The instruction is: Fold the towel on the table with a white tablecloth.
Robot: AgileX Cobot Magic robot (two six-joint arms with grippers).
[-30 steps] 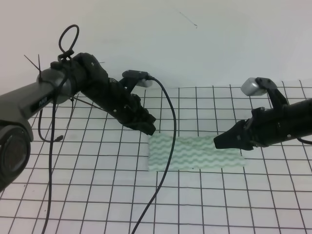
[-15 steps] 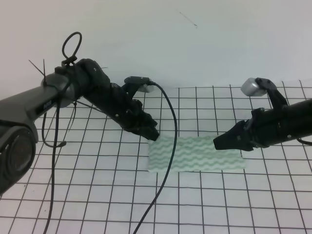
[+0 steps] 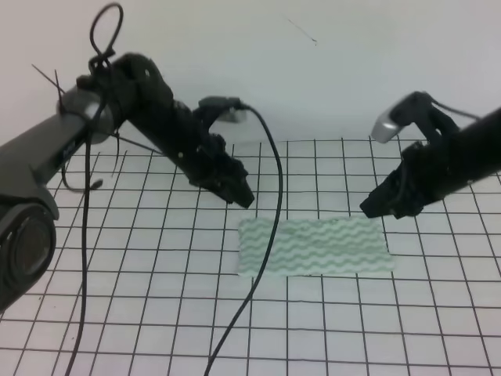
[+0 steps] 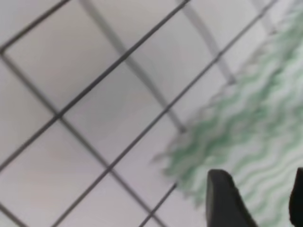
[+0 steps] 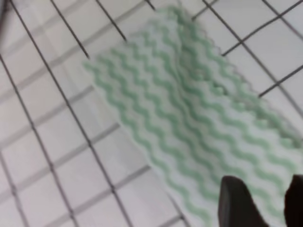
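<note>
The towel (image 3: 317, 245), whitish with pale green wavy stripes, lies flat as a wide folded rectangle on the table with a white tablecloth (image 3: 156, 313). My left gripper (image 3: 243, 197) hovers just above and behind the towel's far left corner, apart from it. My right gripper (image 3: 373, 208) hovers above the far right corner, also apart. In the left wrist view the towel's corner (image 4: 251, 127) lies below two spread fingertips (image 4: 222, 198). In the right wrist view the towel (image 5: 189, 118) lies under parted fingertips (image 5: 236, 201). Both grippers hold nothing.
A black cable (image 3: 270, 235) hangs from the left arm and crosses in front of the towel's left part. The plain white wall (image 3: 313, 70) rises behind the table. Gridded cloth extends around the towel on all sides.
Both grippers have lifted up and back from the towel's far corners. The right arm rose most. The towel stays flat on the table.
</note>
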